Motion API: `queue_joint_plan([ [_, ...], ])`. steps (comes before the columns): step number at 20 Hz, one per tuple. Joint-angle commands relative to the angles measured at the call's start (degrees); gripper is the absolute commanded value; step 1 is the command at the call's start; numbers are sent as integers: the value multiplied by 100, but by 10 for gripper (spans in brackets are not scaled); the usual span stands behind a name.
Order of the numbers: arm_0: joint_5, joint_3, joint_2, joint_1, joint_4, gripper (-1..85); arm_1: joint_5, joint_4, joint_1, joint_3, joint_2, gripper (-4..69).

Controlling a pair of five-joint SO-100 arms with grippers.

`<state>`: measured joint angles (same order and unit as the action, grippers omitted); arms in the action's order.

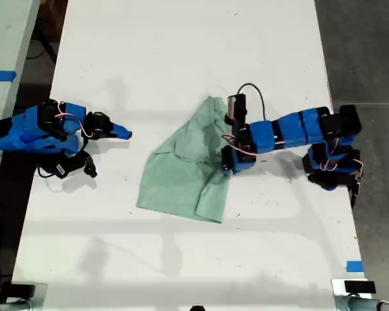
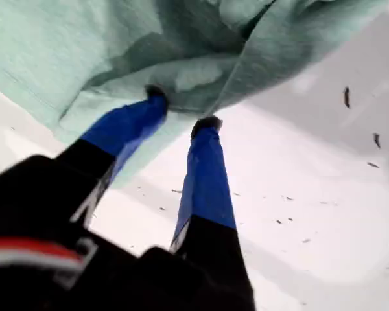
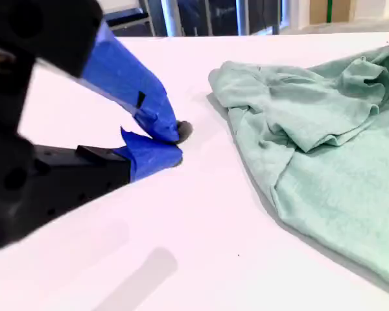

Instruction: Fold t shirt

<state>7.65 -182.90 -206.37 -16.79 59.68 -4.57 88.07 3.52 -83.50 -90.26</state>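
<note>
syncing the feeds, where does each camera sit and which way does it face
Exterior view: overhead, looking down at the white table, both blue arms and the t shirt.
First wrist view: on my first gripper, looking along its open blue fingers at the shirt's edge.
Second wrist view: on my second gripper, low over the table, facing the shirt from beside it.
All three show the t shirt.

The t shirt (image 1: 181, 172) is pale mint green, plain and rumpled. It lies in a rough triangle, its narrow end toward the exterior view's top, with loose folds heaped along the exterior view's right edge, which perhaps sits slightly raised.
</note>
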Motion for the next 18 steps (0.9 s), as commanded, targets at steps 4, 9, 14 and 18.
queue_joint_plan([
  [4, -70, -26, -35, -88, -9, -3, -185, -1591, -62, -3630, -3023, 10],
  [9, -70, -26, -35, -88, -18, -3, -431, -3533, -396, -7119, -5810, 10],
  [14, -62, -35, -35, -79, -35, -3, -35, -2883, -466, -9501, -10099, 21],
  [18, -53, -35, -35, -79, -35, -3, -360, -1468, -422, -9501, -11030, 21],
])
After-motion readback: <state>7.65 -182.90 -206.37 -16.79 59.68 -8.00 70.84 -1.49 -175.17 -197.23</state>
